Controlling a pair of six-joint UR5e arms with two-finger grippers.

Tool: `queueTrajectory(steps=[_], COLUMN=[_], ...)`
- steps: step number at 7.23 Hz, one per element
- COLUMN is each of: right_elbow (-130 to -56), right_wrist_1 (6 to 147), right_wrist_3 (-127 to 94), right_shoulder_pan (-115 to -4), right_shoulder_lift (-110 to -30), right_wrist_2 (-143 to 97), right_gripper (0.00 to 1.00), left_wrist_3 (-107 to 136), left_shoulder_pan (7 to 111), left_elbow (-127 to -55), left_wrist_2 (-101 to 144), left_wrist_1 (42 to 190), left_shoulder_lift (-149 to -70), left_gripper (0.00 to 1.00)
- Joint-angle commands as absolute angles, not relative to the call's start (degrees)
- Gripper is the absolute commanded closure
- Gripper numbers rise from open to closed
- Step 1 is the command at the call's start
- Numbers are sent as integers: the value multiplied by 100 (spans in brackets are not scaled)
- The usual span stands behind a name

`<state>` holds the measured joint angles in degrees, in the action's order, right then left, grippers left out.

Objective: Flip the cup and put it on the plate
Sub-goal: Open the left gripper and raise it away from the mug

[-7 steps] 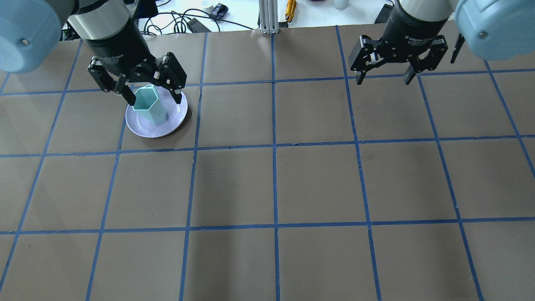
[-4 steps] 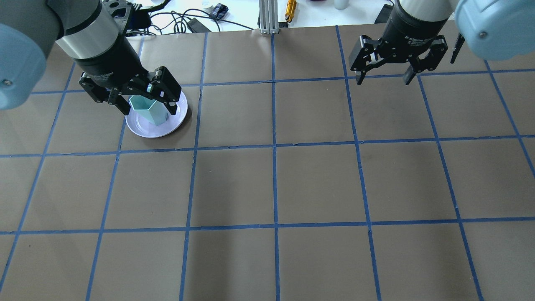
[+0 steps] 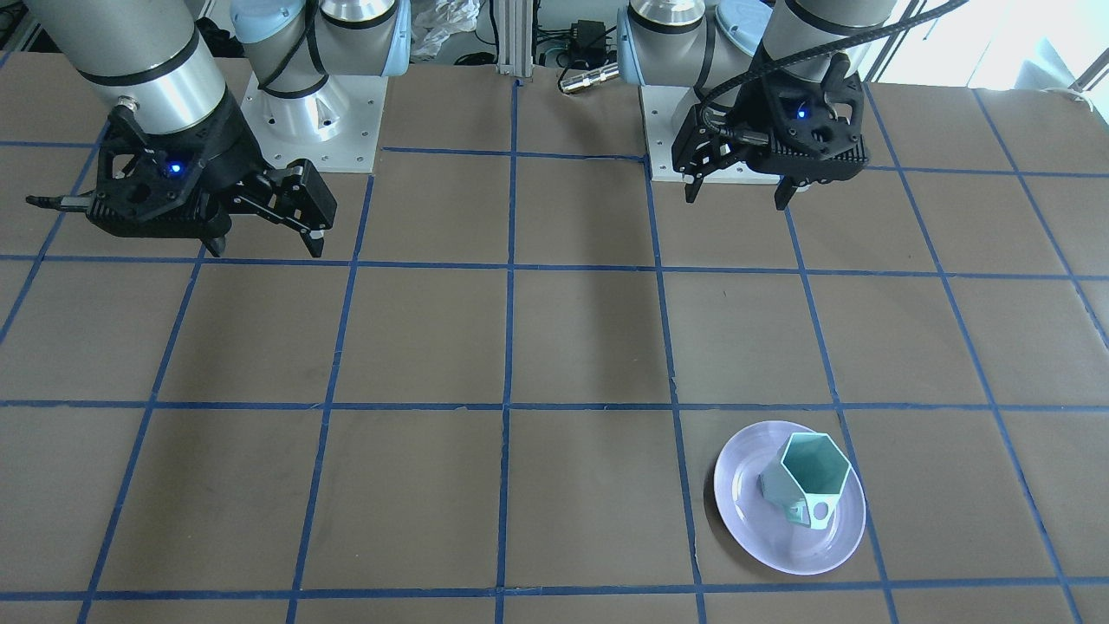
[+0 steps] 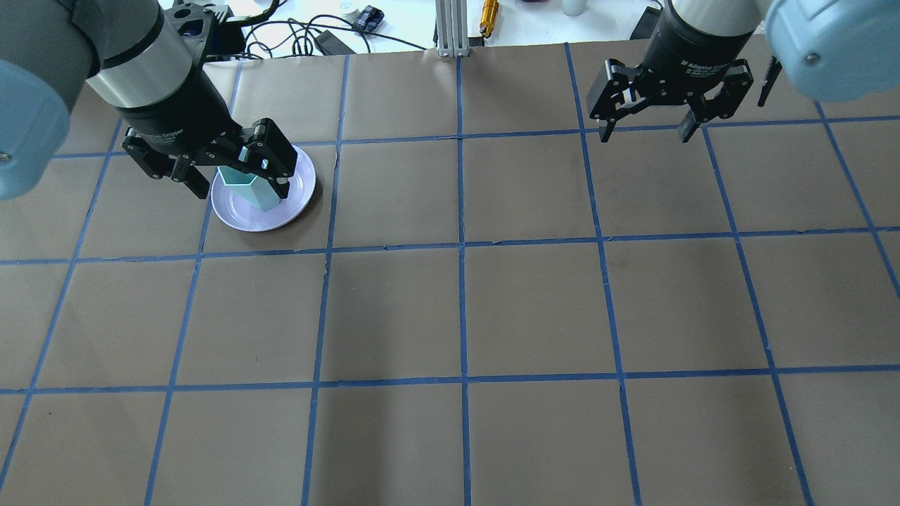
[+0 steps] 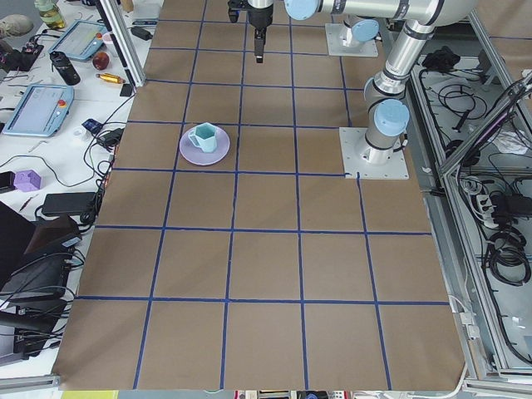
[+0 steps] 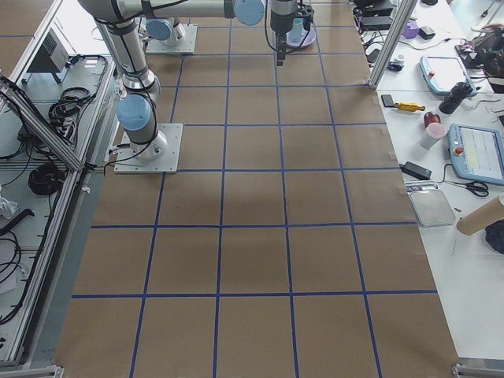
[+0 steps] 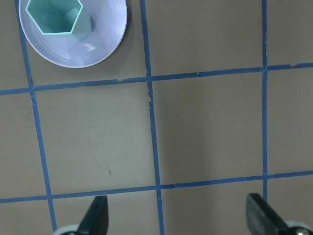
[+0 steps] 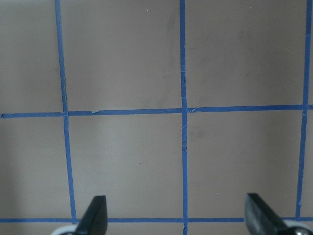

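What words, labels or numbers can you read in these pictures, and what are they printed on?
"2F Adaptive Gripper": white print on the black body of the right gripper, overhead view; the smaller line beneath is too blurred.
Left gripper: similar white print in the overhead view, too blurred to read.
Cup and plate: no readable text.
Tablet on the side bench: too small to read.

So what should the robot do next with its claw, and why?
Probably just pull the left claw back to a resting spot and touch nothing. The cup stands open side up on the plate, and the claw is open and well clear of it, so the job looks done.
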<state>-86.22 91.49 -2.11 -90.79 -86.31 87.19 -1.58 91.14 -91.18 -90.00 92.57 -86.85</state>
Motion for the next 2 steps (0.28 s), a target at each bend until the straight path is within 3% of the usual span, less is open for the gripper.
queueTrajectory(steps=[1,2], right_elbow=[-8622,-8622], right_wrist_1=[9149,9149], right_wrist_3=[-211,-211], right_shoulder_pan=[-9079,-9079], right_shoulder_lift=[-8631,-8631], right_wrist_2=[8719,8719], right_gripper=[0,0], left_wrist_3=[-105,-105], left_shoulder_pan=[9114,9114], left_elbow=[-9123,-9132], left_wrist_2=[-9202,-9193], left_wrist_1=[9281,9281], left_shoulder_lift=[-8666,-8675], left_gripper=[0,0])
